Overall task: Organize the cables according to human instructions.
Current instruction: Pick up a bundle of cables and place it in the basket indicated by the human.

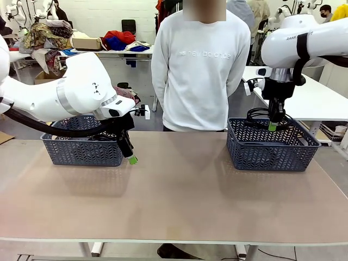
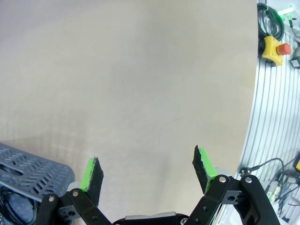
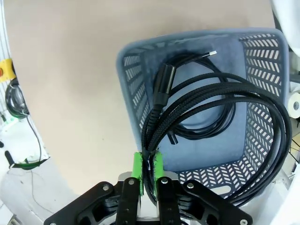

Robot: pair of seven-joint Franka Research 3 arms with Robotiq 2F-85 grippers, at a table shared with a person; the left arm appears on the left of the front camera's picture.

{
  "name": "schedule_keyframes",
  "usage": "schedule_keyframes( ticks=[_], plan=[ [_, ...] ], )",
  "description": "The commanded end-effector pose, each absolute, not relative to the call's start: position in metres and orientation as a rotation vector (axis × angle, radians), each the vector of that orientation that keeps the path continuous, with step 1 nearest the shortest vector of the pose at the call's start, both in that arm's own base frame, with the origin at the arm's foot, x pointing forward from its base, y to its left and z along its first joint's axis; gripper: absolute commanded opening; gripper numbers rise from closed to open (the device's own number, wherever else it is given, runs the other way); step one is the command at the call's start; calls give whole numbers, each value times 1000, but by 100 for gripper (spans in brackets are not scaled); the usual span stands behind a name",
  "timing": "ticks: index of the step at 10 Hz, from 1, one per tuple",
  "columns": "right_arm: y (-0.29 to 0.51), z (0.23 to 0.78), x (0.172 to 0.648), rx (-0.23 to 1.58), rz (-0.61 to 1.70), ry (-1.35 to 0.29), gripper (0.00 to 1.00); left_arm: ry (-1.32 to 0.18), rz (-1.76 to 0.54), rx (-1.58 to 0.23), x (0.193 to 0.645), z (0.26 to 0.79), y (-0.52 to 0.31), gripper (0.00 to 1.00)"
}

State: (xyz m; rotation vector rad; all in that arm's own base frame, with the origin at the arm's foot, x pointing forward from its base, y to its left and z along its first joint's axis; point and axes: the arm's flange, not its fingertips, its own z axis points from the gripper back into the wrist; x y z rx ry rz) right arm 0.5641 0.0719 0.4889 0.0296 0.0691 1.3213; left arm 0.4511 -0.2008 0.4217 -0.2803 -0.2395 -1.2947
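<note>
Front view: the right claw (image 1: pixel 273 125) hangs above the right basket (image 1: pixel 272 145), which stands near the far right corner of the surface (image 1: pixel 179 201), and it is clenched on a coiled black cable (image 1: pixel 260 115) held over the basket's opening. Right wrist view: the green pads (image 3: pixel 137 171) pinch several strands of that cable (image 3: pixel 197 103); its chunky black plug is up near the pads and its loops hang down into the basket (image 3: pixel 262 61), where a second cable end lies against the floor. The left claw (image 1: pixel 129 155) is released, its jaws spread wide and holding nothing, just beside the near right corner of the left basket (image 1: pixel 81 148) at the far left of the surface. A person (image 1: pixel 198 65) stands behind the far edge.
</note>
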Motion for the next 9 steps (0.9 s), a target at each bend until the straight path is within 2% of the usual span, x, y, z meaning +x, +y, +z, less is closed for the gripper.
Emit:
schedule_keyframes(
  ticks=[1,7,8,9],
  plan=[
    [66,491,583,40,1363,70,11,-241,-1292,-280,451,422,-200,100],
    [63,486,601,61,1344,114,11,-241,-1292,-280,451,422,-200,100],
    [63,484,601,71,1335,127,25,-241,-1292,-280,451,422,-200,100],
    [63,482,603,66,1318,131,31,-241,-1292,-280,451,422,-200,100]
  ],
)
